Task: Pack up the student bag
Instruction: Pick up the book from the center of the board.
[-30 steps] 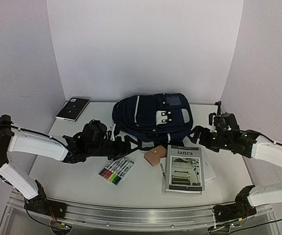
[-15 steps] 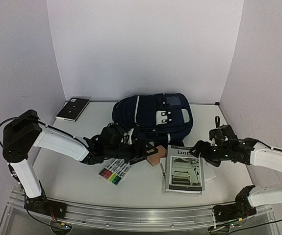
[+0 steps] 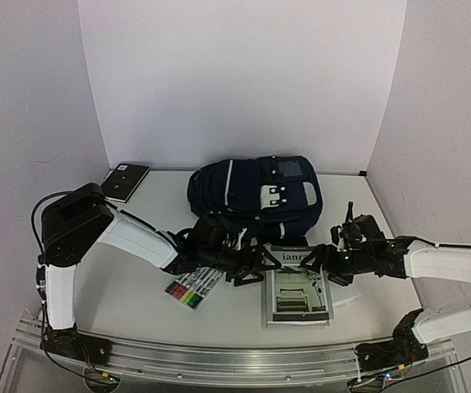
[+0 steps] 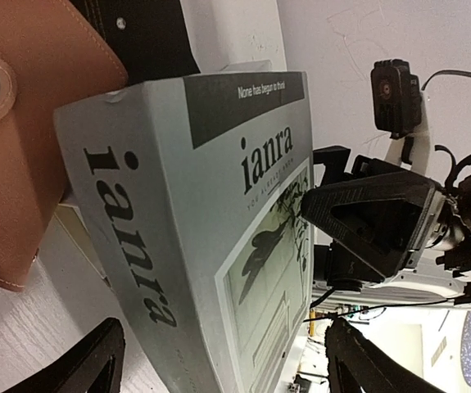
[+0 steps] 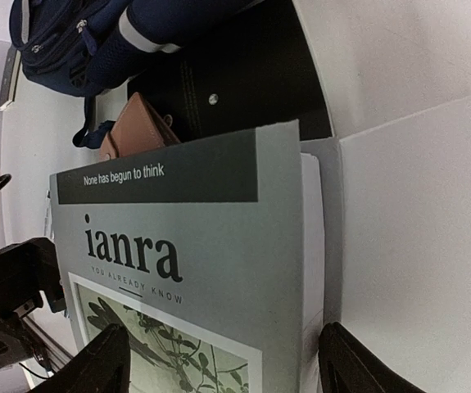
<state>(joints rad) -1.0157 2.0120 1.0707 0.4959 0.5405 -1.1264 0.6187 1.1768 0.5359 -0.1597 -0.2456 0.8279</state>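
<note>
Just before the student bag [image 3: 255, 196] lie book [image 3: 298, 295], wallet [image 4: 22, 139] and markers [image 3: 194, 289]

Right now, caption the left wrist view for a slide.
Open fingers flank the grey ianra book, brown wallet beside its spine.

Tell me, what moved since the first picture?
The left arm swung right and the right arm swung left, both reaching the grey ianra book, which slid slightly left. Nothing looks grabbed yet. The backpack, marker pack and black notebook stayed put.

book [image 5: 187, 246]: "ianra", "None has begun to think"
</note>
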